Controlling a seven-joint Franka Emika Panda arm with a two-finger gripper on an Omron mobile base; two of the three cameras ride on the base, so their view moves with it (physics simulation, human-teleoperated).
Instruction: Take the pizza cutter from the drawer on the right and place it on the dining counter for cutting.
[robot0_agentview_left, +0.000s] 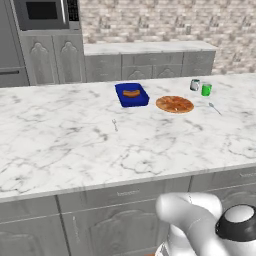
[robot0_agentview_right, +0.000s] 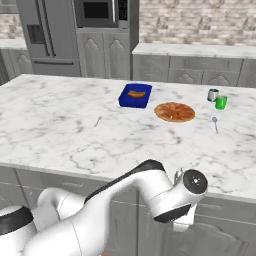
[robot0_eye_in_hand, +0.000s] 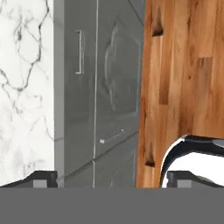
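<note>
The arm (robot0_agentview_right: 125, 200) is a chain of smooth, glossy white rounded segments, thick and tubular. Dark, near-black bands and seams mark its joints, and a round joint cap (robot0_agentview_right: 195, 182) shows a pale grey disc ringed in black. The fingers (robot0_eye_in_hand: 43, 178) are small, dark, blocky tips with squared ends and lighter grey inner faces.

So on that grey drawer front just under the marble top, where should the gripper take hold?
On the small bar handle, mid-length, coming straight at the drawer front from the floor side. The bar stands off the panel and runs parallel to the dining counter edge, so one finger likely goes above it and one below. The gripper is open.
</note>
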